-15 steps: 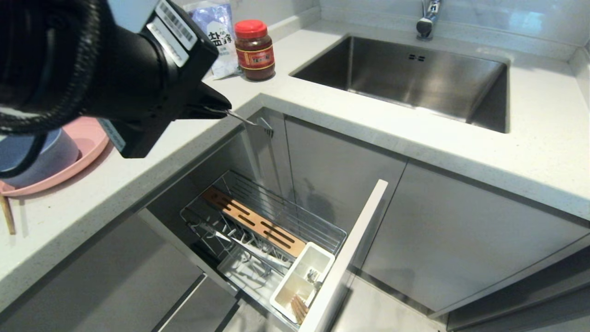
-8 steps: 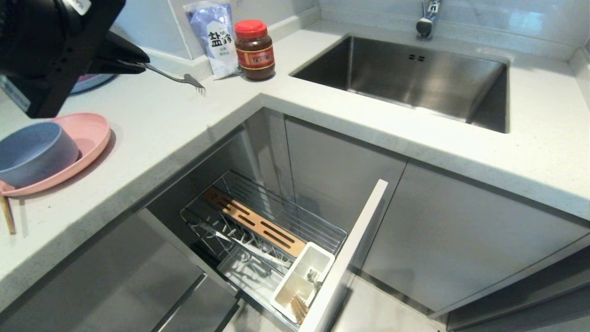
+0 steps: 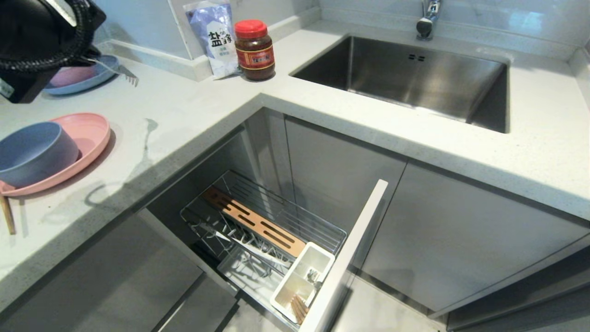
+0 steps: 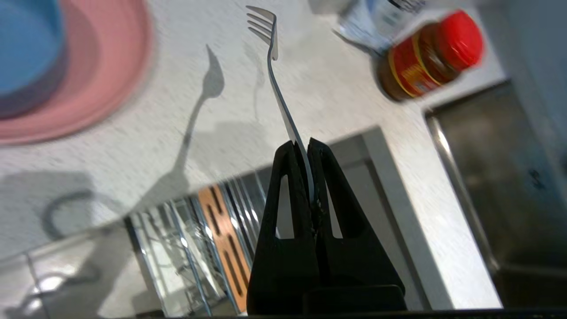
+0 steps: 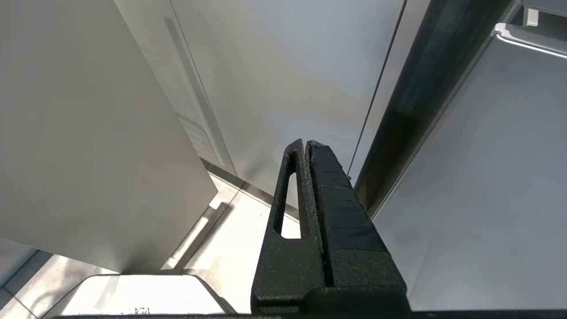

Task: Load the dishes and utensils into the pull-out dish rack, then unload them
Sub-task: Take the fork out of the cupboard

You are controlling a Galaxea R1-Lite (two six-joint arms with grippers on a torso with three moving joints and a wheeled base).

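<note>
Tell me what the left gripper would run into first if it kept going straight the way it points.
The left gripper, shut on a fork, points out over the bare countertop. The fork's tines would likely meet that countertop first, between the pink plate and the red-lidded jar; depth is unclear.

Pale speckled countertop (image 3: 184,115), pink plate (image 3: 90,133) on it, blue plate (image 3: 99,76), red-lidded jar (image 3: 254,50), salt bag (image 3: 214,37), chopsticks (image 3: 7,214) at edge
</note>
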